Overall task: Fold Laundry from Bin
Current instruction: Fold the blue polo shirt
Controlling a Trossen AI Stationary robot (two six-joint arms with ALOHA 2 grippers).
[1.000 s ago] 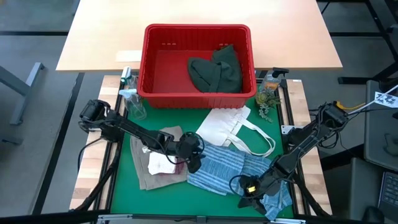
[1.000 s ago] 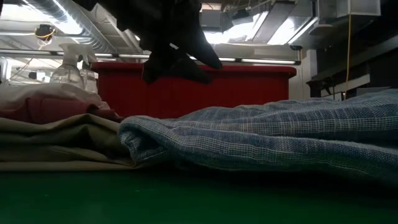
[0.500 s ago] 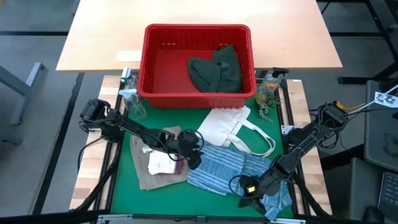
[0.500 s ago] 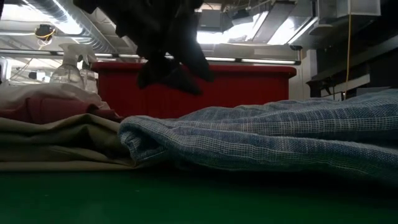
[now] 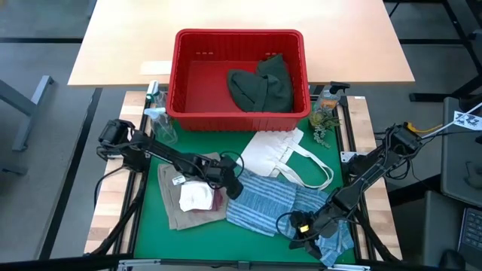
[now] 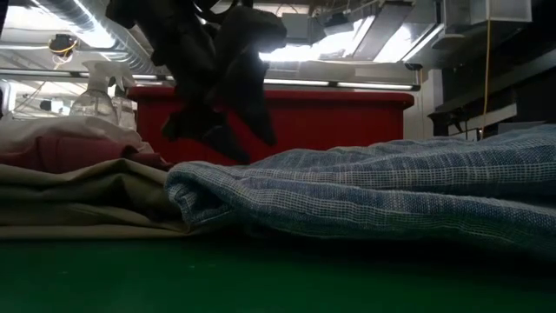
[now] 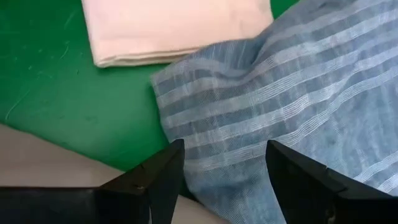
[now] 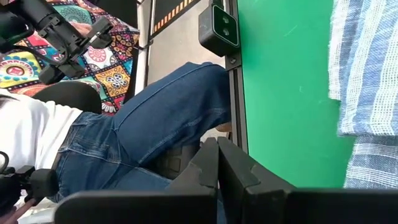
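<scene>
The blue-white striped shirt (image 5: 275, 202) lies crumpled on the green mat. My left gripper (image 5: 233, 184) hovers open just above its left far corner (image 7: 205, 112), fingers either side, touching nothing. To its left, a small white cloth (image 5: 196, 197) and a maroon cloth (image 5: 219, 202) rest on the tan garment (image 5: 172, 214). A dark green garment (image 5: 262, 84) lies in the red bin (image 5: 181, 75). My right gripper (image 8: 217, 163) is shut and empty by the table's near edge, close to the shirt's near right end.
A flat white tote bag (image 5: 280, 154) lies between bin and shirt. A spray bottle (image 5: 161, 124) stands at the bin's left, a bottle and small plant (image 5: 325, 113) at its right. A person's leg in jeans (image 8: 168, 118) is just beyond the near edge.
My left gripper has sunk toward the striped shirt, shifted a little toward the table's left, and rolled about its own axis. The cloths have stayed where they were.
</scene>
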